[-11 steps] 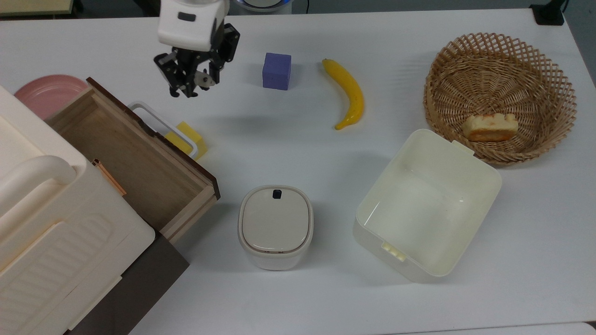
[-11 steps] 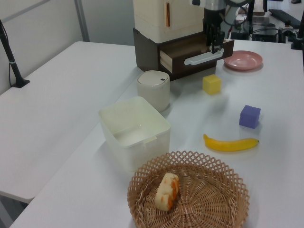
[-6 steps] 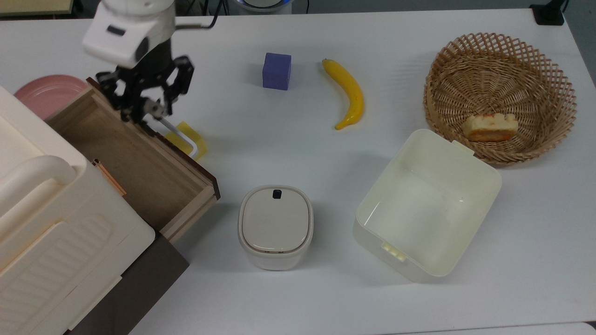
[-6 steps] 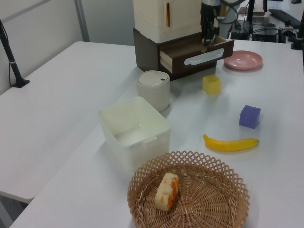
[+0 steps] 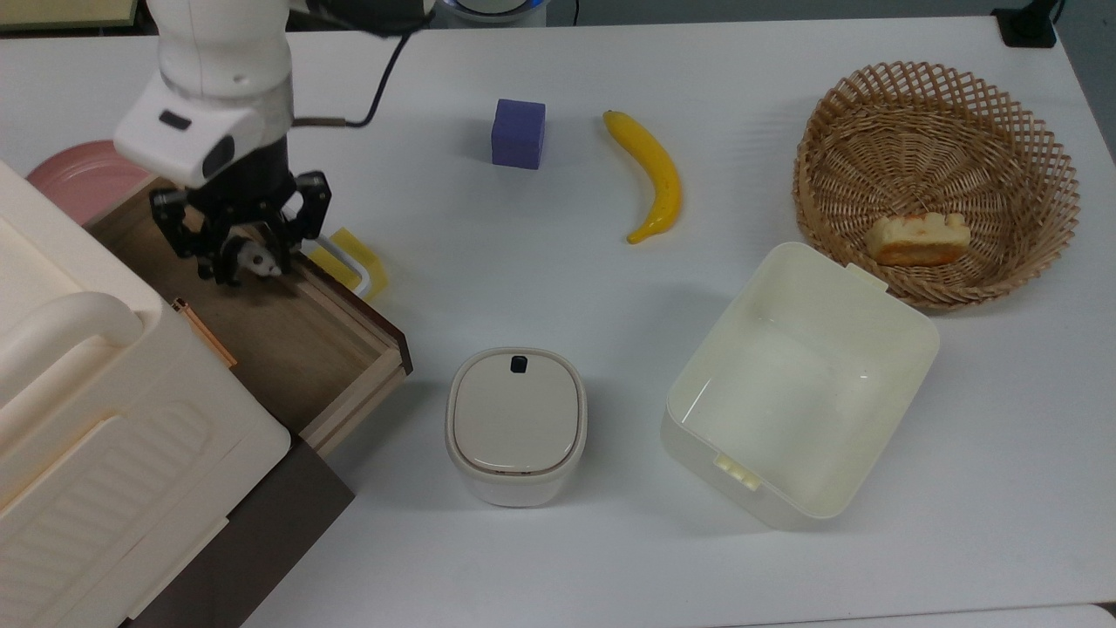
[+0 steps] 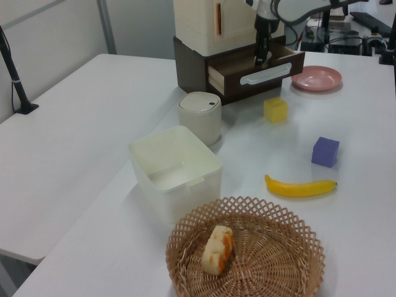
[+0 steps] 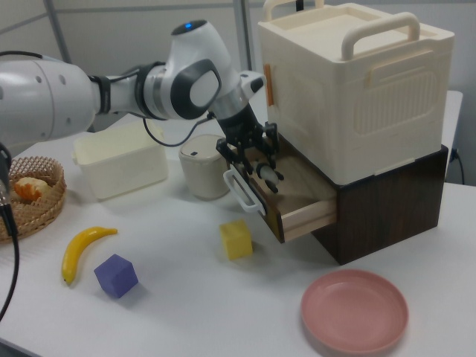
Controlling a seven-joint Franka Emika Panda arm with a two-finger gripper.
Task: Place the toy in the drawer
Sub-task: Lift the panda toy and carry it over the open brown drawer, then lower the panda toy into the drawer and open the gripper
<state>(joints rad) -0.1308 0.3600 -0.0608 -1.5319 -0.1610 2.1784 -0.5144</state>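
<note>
The gripper hangs over the open drawer, just inside its dark front edge, pinching the toy between its fingers. In the top view the toy's pale end points toward 3 o'clock; its long axis is too small to judge. From the gripper toward 5 o'clock the drawer floor lies bare. The yellow block sits at 3 o'clock, on the worktop beside the drawer's white handle

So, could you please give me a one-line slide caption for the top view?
Panda arm's gripper holds the panda toy over the open wooden drawer, with cube, banana and basket beyond.
</note>
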